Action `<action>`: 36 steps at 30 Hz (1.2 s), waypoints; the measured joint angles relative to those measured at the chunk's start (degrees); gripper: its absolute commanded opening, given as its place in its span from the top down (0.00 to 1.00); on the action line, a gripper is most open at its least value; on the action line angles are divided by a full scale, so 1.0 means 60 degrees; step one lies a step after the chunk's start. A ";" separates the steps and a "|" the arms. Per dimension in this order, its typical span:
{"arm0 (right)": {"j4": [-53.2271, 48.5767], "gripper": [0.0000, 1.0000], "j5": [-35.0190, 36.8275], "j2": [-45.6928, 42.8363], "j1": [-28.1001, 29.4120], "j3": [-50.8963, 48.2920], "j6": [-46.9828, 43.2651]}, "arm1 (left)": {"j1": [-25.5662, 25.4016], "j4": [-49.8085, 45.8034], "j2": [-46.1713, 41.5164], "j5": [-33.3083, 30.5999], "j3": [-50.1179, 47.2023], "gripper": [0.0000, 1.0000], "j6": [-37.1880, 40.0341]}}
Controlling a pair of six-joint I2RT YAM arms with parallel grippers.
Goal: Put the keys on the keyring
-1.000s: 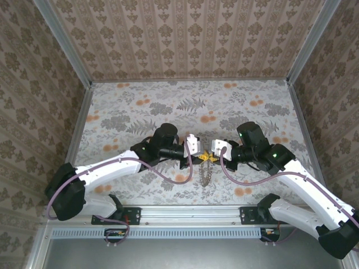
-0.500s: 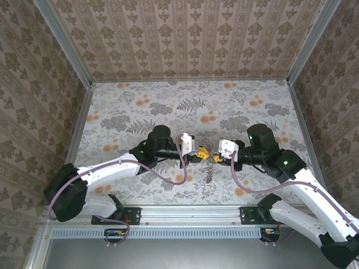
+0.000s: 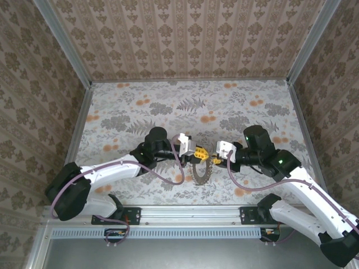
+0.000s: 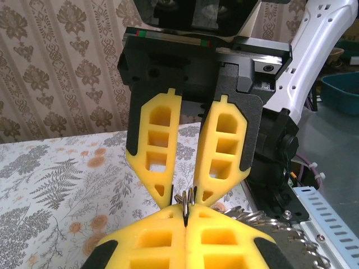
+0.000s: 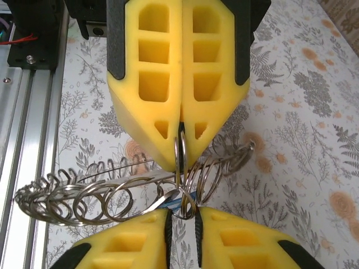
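The table (image 3: pixel 140 101) is viewed from above and behind the arms; the keys (image 5: pixel 53 197) are framed close-up from opposite sides by two facing wrist cameras.

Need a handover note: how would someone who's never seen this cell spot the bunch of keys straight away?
On the floral table, go to the front middle, where the two claws meet tip to tip. The bunch of keys is pinched in the shut left claw, with the right claw opposite: a wreath of small grey metal loops, bare metal against yellow fingers.
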 measured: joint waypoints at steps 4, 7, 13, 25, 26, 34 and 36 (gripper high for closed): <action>0.0087 0.75 -0.0302 -0.0091 -0.0033 -0.0036 0.0025 | -0.0007 0.0178 0.0000 0.0015 -0.0022 1.00 0.0004; 0.0138 0.71 -0.0295 -0.0277 -0.0069 -0.0044 0.0029 | -0.0011 0.0342 0.0000 0.0004 -0.0040 1.00 0.0000; 0.0142 0.72 -0.0270 -0.0834 -0.0244 -0.0044 0.0029 | -0.0025 0.0565 0.0000 0.0018 -0.0051 1.00 0.0004; -0.0415 0.81 -0.0889 0.0164 -0.0302 0.0703 -0.0255 | -0.0127 0.0514 -0.0004 0.0040 -0.0058 1.00 0.0084; -0.0488 0.80 -0.0903 0.0200 -0.0302 0.0754 -0.0266 | -0.0135 0.0510 -0.0004 0.0044 -0.0058 1.00 0.0084; -0.0586 0.57 -0.0120 -0.0098 -0.0455 0.0718 -0.0605 | -0.0153 0.0444 0.0000 0.0087 -0.0058 1.00 0.0087; -0.0681 0.57 0.0069 -0.0353 -0.0576 0.0630 -0.0714 | -0.0153 0.0452 -0.0004 0.0149 -0.0058 1.00 0.0087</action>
